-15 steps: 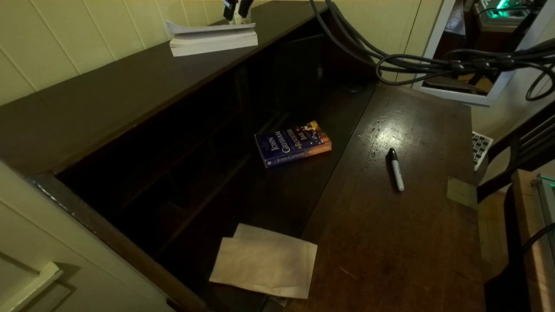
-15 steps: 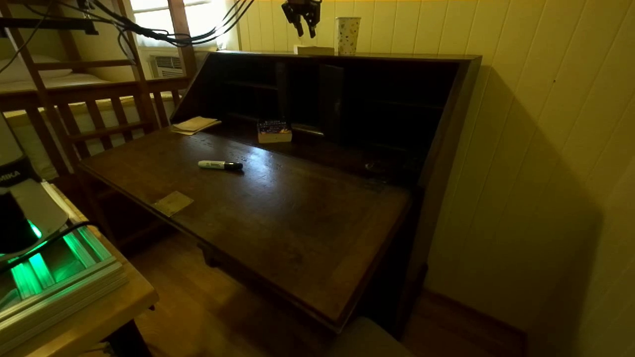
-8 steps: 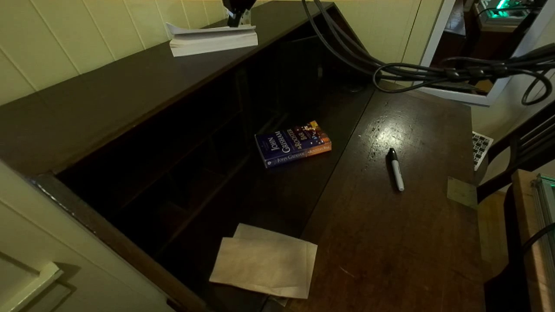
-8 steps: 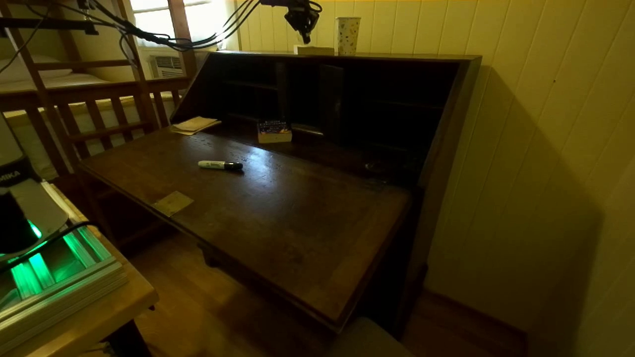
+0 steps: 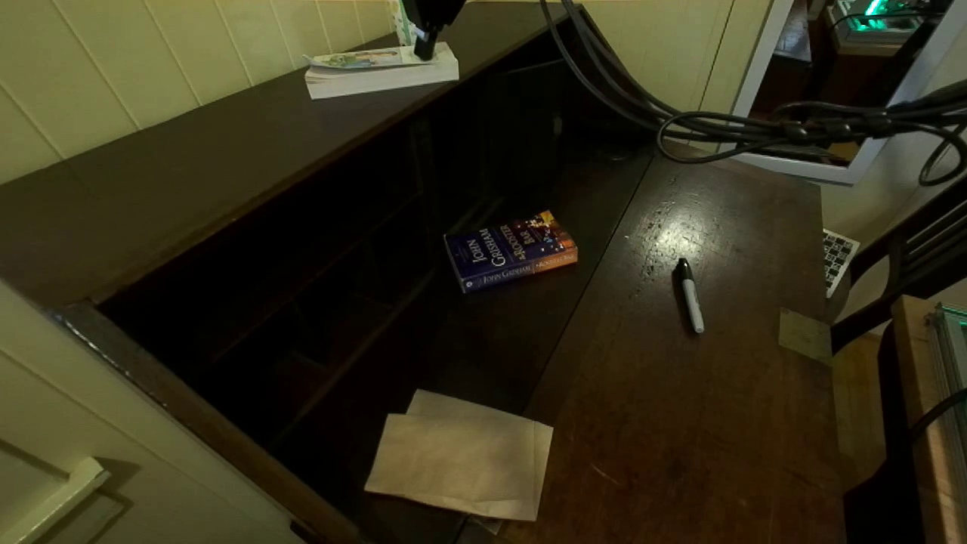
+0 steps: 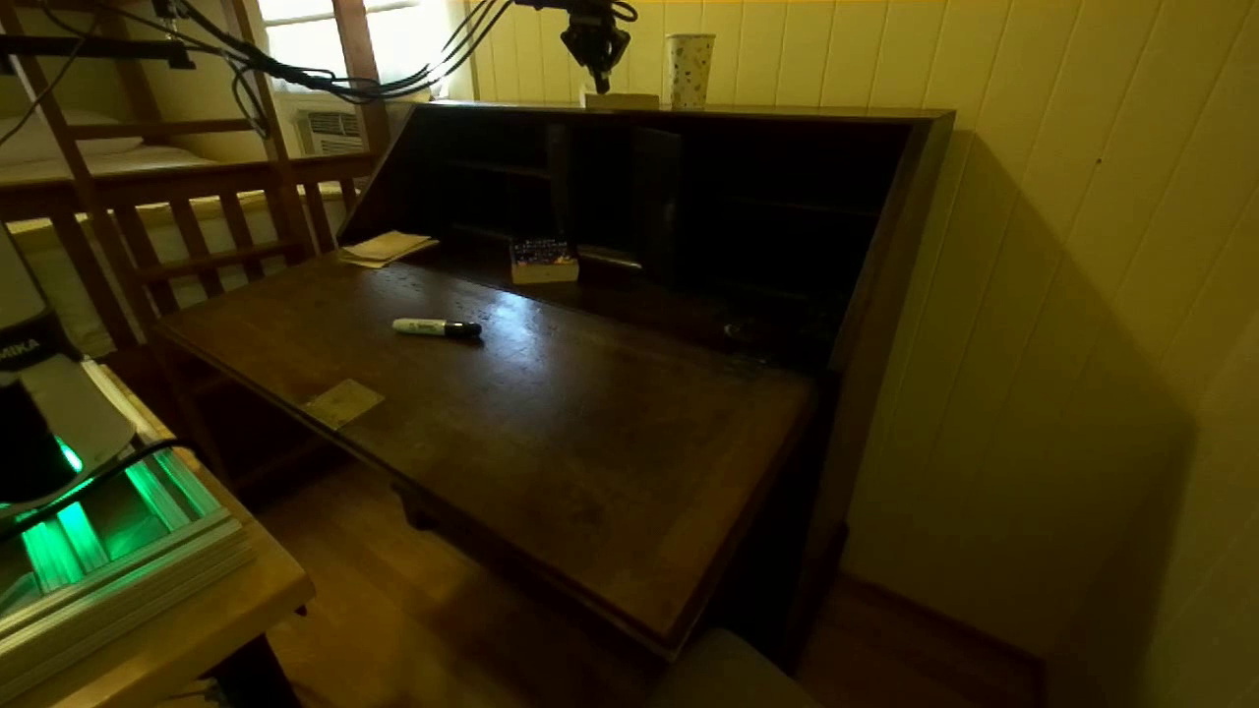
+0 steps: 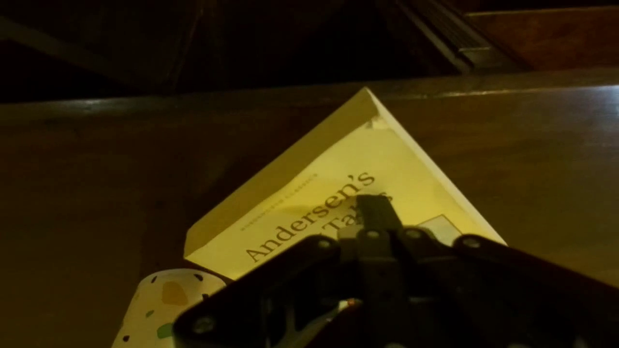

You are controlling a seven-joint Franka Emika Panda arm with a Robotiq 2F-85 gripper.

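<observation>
My gripper (image 7: 375,200) is shut, its fingers pressed together with nothing seen between them. The fingertips reach down onto the cover of a thick pale paperback (image 7: 401,159), titled "Andersen's" with part of the second line covered by the fingers. In an exterior view the gripper (image 5: 424,54) meets the top of this book (image 5: 378,78) near one end, seemingly touching it. The cover's far end curls up a little from the pages. Close beside the book stands a speckled paper cup (image 6: 689,71), which the wrist view shows partly behind the gripper's linkage.
Book and cup rest on the desk's narrow upper shelf (image 5: 227,159), against a panelled wall. Below lie a blue paperback (image 5: 510,253), a marker (image 5: 690,296) and brown paper sheets (image 5: 461,461). Black cables (image 5: 755,125) hang from the arm across the desk.
The fingers have come together and the gripper has lowered onto the pale book. The book has shifted slightly, toward the right in an exterior view, and its raised cover now lies flatter.
</observation>
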